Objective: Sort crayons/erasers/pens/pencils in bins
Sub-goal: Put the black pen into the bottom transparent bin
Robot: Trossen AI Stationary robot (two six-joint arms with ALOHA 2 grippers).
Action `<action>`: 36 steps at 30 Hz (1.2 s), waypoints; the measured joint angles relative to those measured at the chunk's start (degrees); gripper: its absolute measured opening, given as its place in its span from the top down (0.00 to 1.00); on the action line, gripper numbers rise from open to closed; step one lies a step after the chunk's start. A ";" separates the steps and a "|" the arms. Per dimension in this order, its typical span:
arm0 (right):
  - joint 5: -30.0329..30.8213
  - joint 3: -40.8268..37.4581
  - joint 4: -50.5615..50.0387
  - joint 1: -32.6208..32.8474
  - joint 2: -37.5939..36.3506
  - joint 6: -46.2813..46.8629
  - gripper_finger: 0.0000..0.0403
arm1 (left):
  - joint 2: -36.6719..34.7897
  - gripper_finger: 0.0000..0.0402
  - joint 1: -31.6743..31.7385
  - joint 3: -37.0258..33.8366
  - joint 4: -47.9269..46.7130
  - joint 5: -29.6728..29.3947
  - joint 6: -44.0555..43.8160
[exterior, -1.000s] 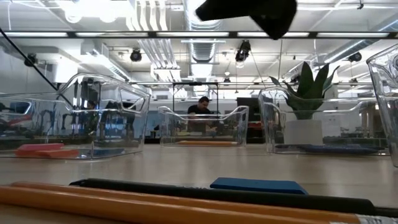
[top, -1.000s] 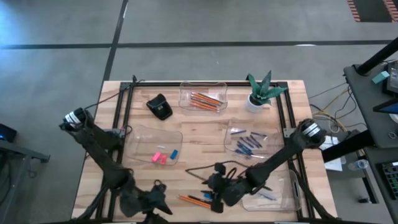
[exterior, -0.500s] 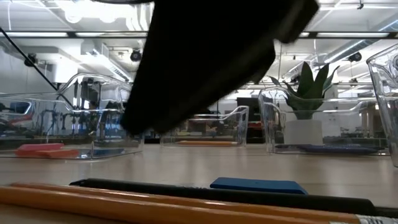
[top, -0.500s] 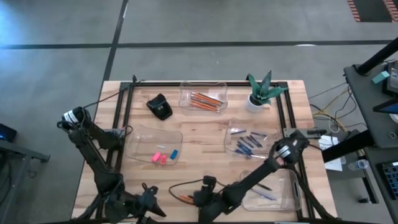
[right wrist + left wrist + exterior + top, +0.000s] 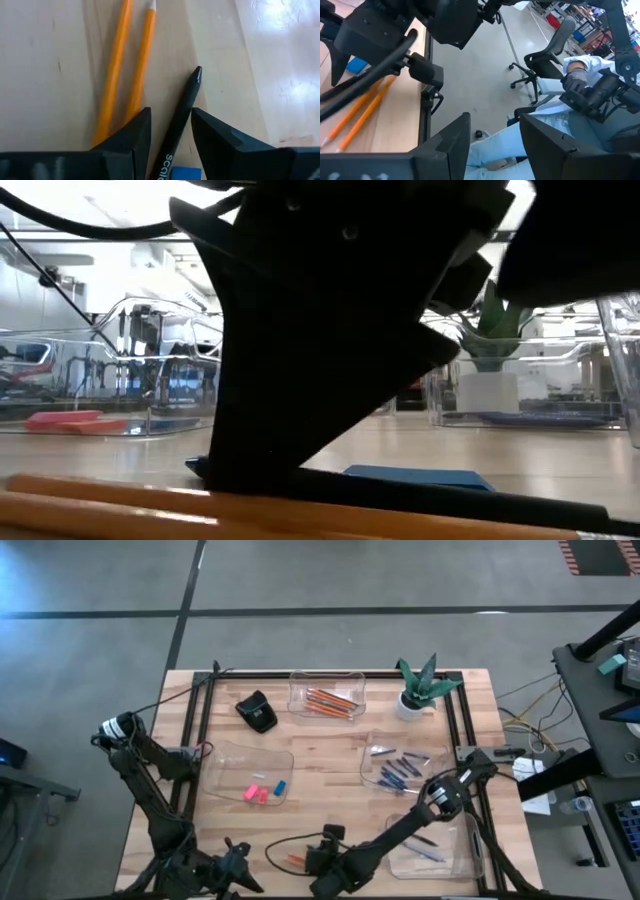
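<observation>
At tabletop point(image 5: 330, 765) near edge, your right gripper point(image 5: 170, 131) has dropped lower, jaws open astride black pen point(image 5: 181, 114) beside pencils point(image 5: 116, 70); left gripper point(image 5: 492, 137) jaws open.

wooden table point(image 5: 330, 765), four clear bins point(image 5: 250, 776), potted plant point(image 5: 420, 688), loose pencils point(image 5: 117, 65)

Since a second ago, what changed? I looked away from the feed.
The right gripper swung leftward along the table's near edge and came down, its open fingers now straddling the black pen beside the two pencils. The left gripper drew slightly nearer the edge. Bins and contents stayed put.
</observation>
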 joint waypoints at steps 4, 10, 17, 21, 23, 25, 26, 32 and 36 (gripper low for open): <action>-1.34 -0.86 0.05 -0.55 -0.42 0.63 0.68 | 0.00 0.61 0.00 0.00 -0.07 -0.02 0.11; -4.88 -1.43 0.02 -1.38 -0.59 2.70 0.82 | 0.00 0.61 0.01 0.00 -0.06 -0.01 0.16; -4.87 -1.67 -0.42 -1.53 -0.83 1.88 0.95 | 0.02 0.61 0.02 0.00 -0.06 -0.02 0.17; -5.34 -1.00 -1.15 -1.59 -2.03 -0.60 0.95 | 0.02 0.61 0.00 0.00 -0.05 -0.02 0.20; -5.52 -0.83 -2.45 -1.59 -3.43 -1.78 0.95 | 0.02 0.61 0.00 0.00 -0.05 -0.02 0.19; -5.32 -0.33 -3.17 -1.53 -5.87 -2.79 0.95 | 0.02 0.61 0.02 0.00 -0.07 -0.02 0.18; -5.03 -0.29 -4.27 -1.46 -7.57 -3.22 0.95 | 0.02 0.61 0.02 0.00 -0.09 -0.02 0.17; 0.05 -0.61 -12.06 -0.20 -16.85 -2.88 0.95 | 0.02 0.61 0.02 0.00 -0.21 -0.02 0.21; 1.10 -1.26 -21.77 1.95 -23.67 3.08 0.95 | 0.02 0.61 0.04 0.00 -0.26 -0.02 0.20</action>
